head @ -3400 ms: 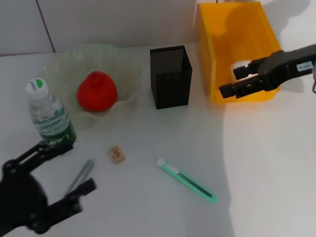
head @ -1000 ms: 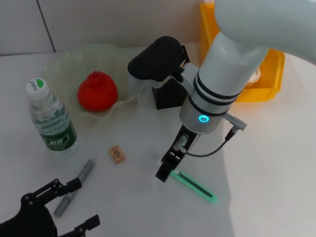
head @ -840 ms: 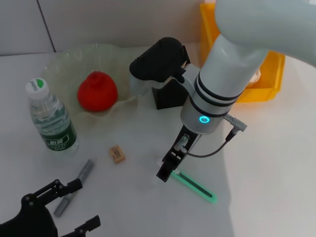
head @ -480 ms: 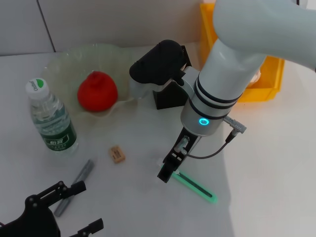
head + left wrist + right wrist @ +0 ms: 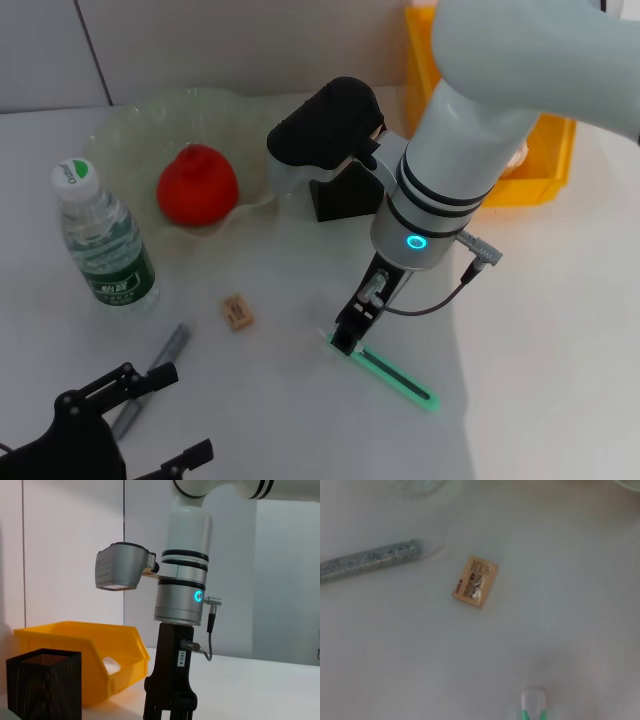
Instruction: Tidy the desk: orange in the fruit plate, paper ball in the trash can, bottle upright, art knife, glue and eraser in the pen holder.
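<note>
Beside the pen holder (image 5: 345, 195), I am lowering my right gripper (image 5: 347, 338) over the art knife (image 5: 385, 368) lying flat on the desk; my jaws are open. Next I judge closing on its far end. My left gripper (image 5: 150, 420) is idling open.

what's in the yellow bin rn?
The left wrist view shows something white, probably the paper ball, inside the yellow bin through its front cutout. In the head view the right arm covers most of the bin, so the rest of its inside is hidden.
</note>
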